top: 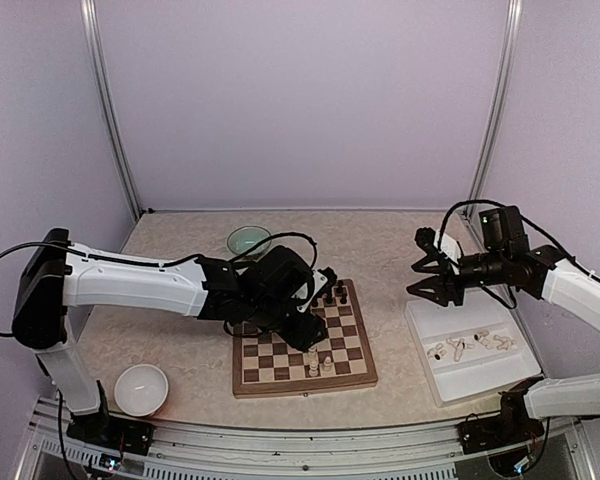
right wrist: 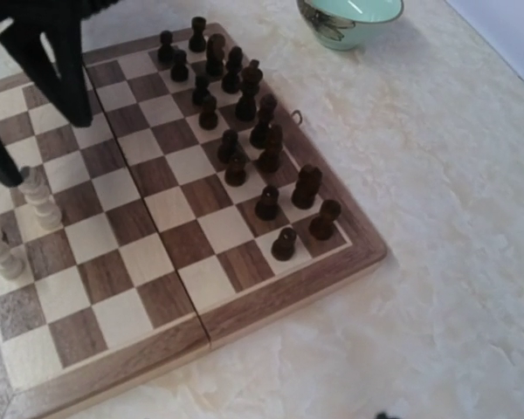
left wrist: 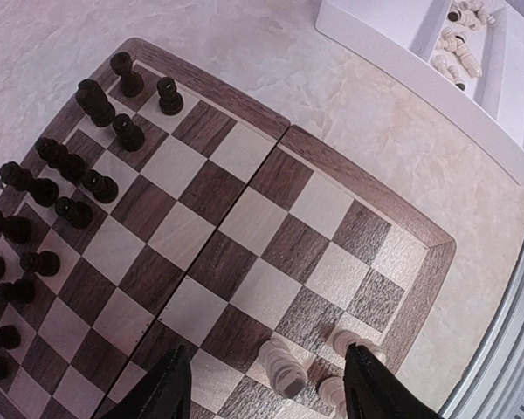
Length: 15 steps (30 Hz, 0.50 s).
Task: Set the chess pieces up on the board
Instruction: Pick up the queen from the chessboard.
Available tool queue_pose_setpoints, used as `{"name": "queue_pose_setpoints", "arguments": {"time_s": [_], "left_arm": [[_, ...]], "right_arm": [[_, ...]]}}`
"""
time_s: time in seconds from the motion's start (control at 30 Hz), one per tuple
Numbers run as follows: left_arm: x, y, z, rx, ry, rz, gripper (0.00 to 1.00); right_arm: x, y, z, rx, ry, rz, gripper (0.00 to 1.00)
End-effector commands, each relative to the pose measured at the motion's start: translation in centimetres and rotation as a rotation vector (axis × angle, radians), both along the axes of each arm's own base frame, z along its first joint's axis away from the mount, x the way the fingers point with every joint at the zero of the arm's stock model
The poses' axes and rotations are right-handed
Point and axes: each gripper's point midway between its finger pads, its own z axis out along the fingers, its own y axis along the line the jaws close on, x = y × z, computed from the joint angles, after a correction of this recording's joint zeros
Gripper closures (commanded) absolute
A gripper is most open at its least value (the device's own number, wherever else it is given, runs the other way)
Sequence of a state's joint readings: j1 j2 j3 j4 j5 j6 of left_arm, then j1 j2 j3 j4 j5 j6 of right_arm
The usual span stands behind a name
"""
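Tray [top: 480, 378] at 3 o'clock of board [top: 280, 368], holding cream pieces [top: 460, 347]. Green bowl [top: 248, 240] at 11, white bowl [top: 140, 388] at 8. Left claw [left wrist: 264, 353] wide over board; right claw [top: 413, 279] wide, empty.

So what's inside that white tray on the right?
Several cream chess pieces lie on their sides across the middle of the white tray; the rest looks bare. Nothing covers them, but they are too small to tell apart.

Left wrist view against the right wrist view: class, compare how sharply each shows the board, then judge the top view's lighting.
Left wrist view: the board is crisp, wood grain visible. Right wrist view: board softer, dark chessmen slightly blurred. Top view: evenly lit, soft shadows.
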State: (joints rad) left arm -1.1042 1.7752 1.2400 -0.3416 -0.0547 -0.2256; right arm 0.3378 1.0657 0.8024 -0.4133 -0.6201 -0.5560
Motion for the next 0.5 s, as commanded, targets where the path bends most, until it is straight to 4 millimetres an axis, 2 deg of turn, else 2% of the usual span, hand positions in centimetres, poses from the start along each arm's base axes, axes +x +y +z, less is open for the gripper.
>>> {"name": "queue_pose_setpoints", "arguments": {"time_s": [0.0, 0.27, 0.47], "left_arm": [[0.1, 0.0, 0.2, 0.016, 0.016, -0.034, 0.41], [-1.5, -0.2, -1.7, 0.053, 0.084, -0.096, 0.46], [-0.9, 0.0, -2.9, 0.084, 0.076, -0.075, 0.51]], "right_arm": [[0.5, 0.0, -0.2, 0.009, -0.007, 0.0, 0.45], [0.8, -0.1, -0.9, -0.008, 0.005, -0.003, 0.45], [0.7, -0.1, -1.1, -0.012, 0.009, -0.005, 0.45]]}}
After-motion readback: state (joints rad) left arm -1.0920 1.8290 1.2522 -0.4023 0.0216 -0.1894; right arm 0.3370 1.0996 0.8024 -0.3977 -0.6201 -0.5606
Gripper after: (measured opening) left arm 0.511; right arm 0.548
